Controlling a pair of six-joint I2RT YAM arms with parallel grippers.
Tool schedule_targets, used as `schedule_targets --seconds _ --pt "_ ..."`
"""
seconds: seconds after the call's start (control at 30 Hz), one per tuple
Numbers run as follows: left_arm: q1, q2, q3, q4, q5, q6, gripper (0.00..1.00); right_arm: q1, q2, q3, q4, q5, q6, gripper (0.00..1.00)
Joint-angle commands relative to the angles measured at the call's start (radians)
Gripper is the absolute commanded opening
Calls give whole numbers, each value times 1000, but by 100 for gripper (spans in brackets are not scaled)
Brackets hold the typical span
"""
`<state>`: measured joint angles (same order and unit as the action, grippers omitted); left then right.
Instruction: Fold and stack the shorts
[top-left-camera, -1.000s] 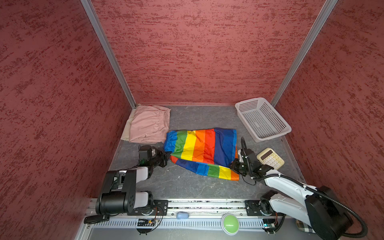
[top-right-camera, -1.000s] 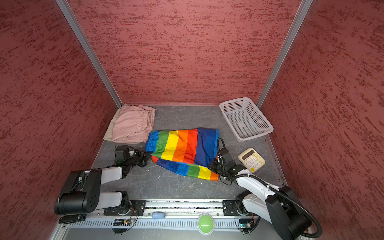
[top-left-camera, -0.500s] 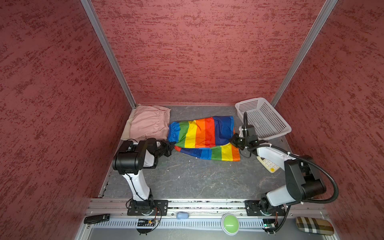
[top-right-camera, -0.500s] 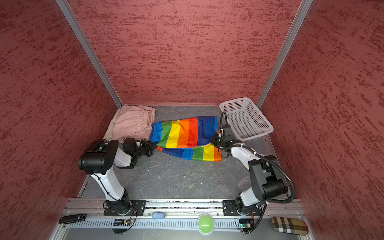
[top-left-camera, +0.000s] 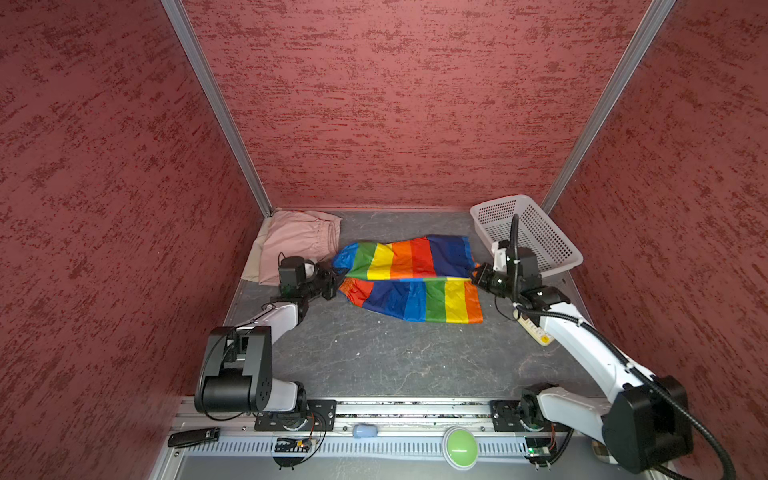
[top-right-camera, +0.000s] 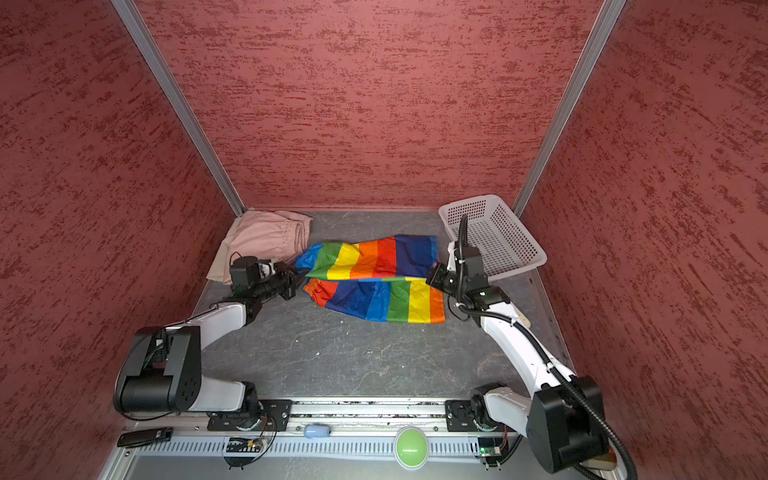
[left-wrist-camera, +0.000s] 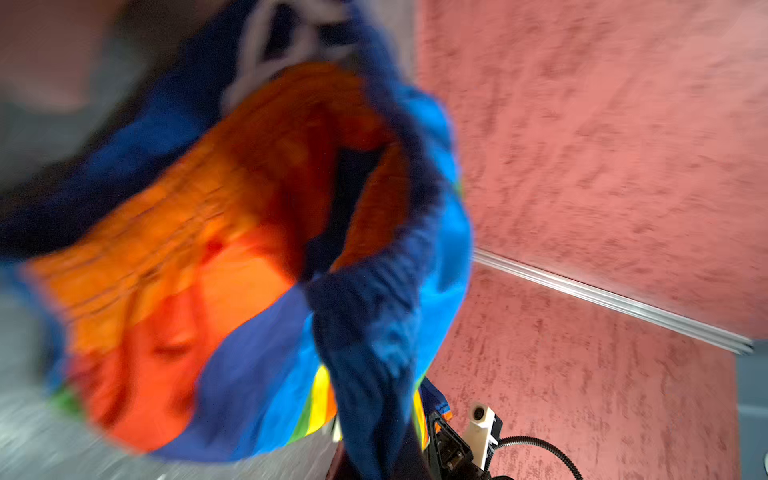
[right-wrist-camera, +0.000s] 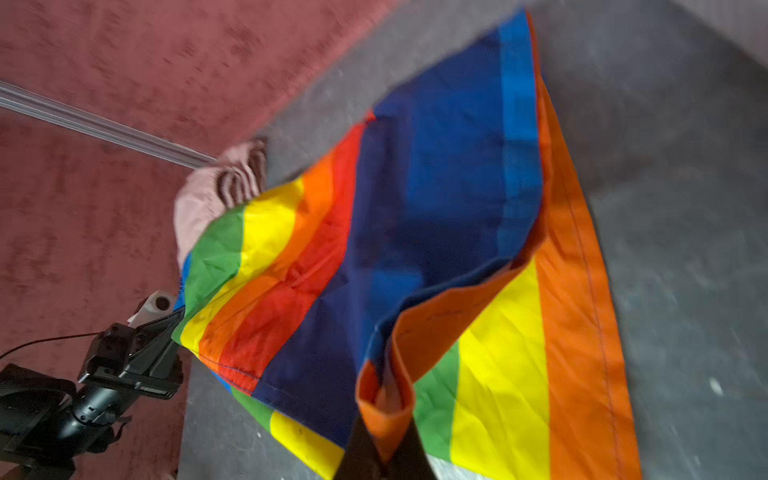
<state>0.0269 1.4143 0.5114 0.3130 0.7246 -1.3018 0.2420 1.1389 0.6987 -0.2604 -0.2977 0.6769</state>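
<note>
Where red walls meet, grey tabletop, rainbow shorts

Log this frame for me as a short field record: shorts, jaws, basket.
rainbow shorts: mid-table, doubled over, upper layer held up between both arms
left jaws: shut on its gathered waist end
right jaws: shut on its hem end
pink shorts: folded, back left corner, lying on the beige shorts
basket: back right, nothing visible inside
stack: rainbow shorts not yet on it
</note>
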Motion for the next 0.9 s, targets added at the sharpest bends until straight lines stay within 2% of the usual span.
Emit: schedule_targets --seconds 0.0,0.17,0.4,0.47,0.53,0.6,0.67,0.77,0.83,0.87 --pt "10 -33 -67 -105 -5 93 0 5 -21 -155 39 -2 64 0" --pt "9 -47 -119 -144 -23 146 0 5 1 -319 146 5 101 0" --pt "-4 56 -108 -113 -27 188 0 7 25 -355 164 27 99 0" --pt "-10 87 -101 -93 -18 190 16 7 39 -340 154 34 88 0" --pt "-18 97 -94 -76 -13 186 23 8 48 -336 150 33 84 0" --pt "-22 85 -90 -57 -11 176 40 11 49 -335 151 28 85 17" --pt "-24 40 -71 -86 -15 181 48 18 32 -321 128 26 83 34" --pt "-23 -76 12 -267 -52 251 72 39 -43 -255 18 38 62 58" --pt "-17 -150 97 -425 -91 320 99 49 -113 -186 -78 55 48 73" --pt "-9 -178 144 -498 -105 357 99 49 -147 -143 -128 69 39 85"
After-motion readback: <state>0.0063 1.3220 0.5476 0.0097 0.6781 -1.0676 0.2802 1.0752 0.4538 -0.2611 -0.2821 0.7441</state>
